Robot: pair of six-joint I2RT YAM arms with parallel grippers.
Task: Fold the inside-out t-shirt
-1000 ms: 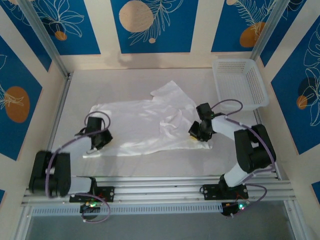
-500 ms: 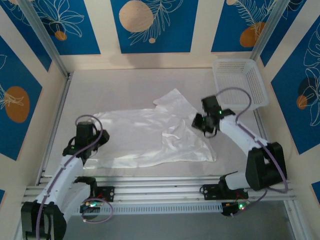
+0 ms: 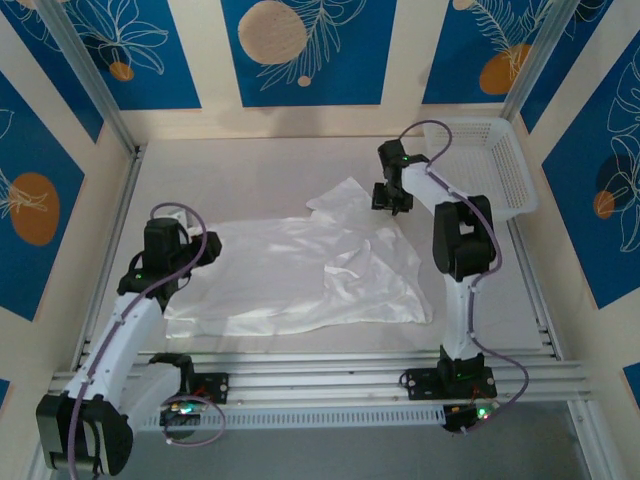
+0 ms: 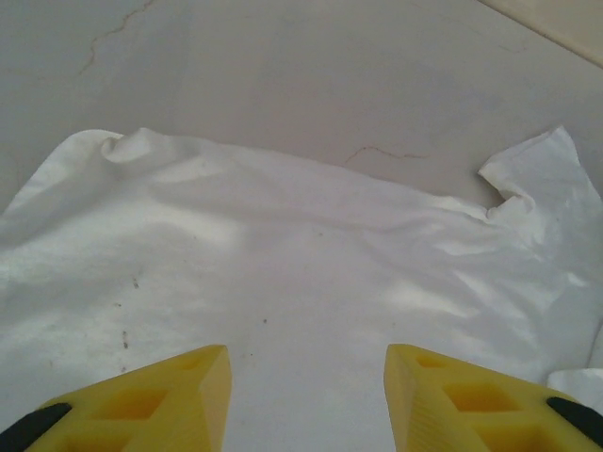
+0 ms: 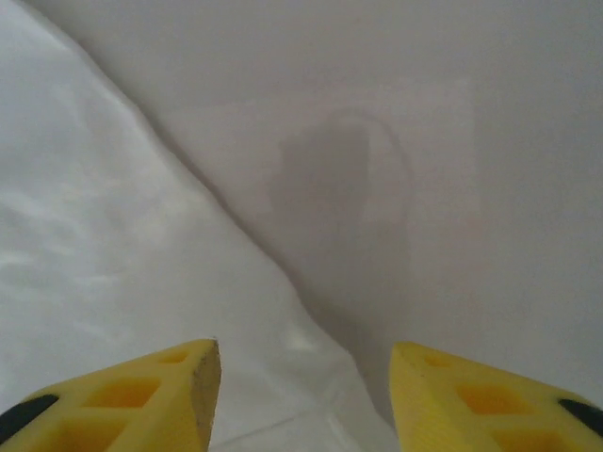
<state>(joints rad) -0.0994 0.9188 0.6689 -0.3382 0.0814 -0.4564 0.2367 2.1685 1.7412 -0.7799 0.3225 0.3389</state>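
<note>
The basket (image 3: 478,165) is sitting upper right; I am hovering my left claw (image 4: 306,377) and right claw (image 5: 301,377), both wide, over the t-shirt (image 3: 300,270) edges.

Pale grey counter (image 3: 250,165), matte, hairline cracks (image 4: 377,149) in surface. Far and side walls (image 3: 405,50) cream, with blue panels (image 3: 310,60) bearing white leaf outlines and orange discs (image 3: 497,72). Aluminium posts (image 3: 88,75) at far corners; ribbed aluminium rails (image 3: 320,372) along near edge. White lattice basket (image 3: 480,175) on counter, far right corner. Light soft, even.
</note>
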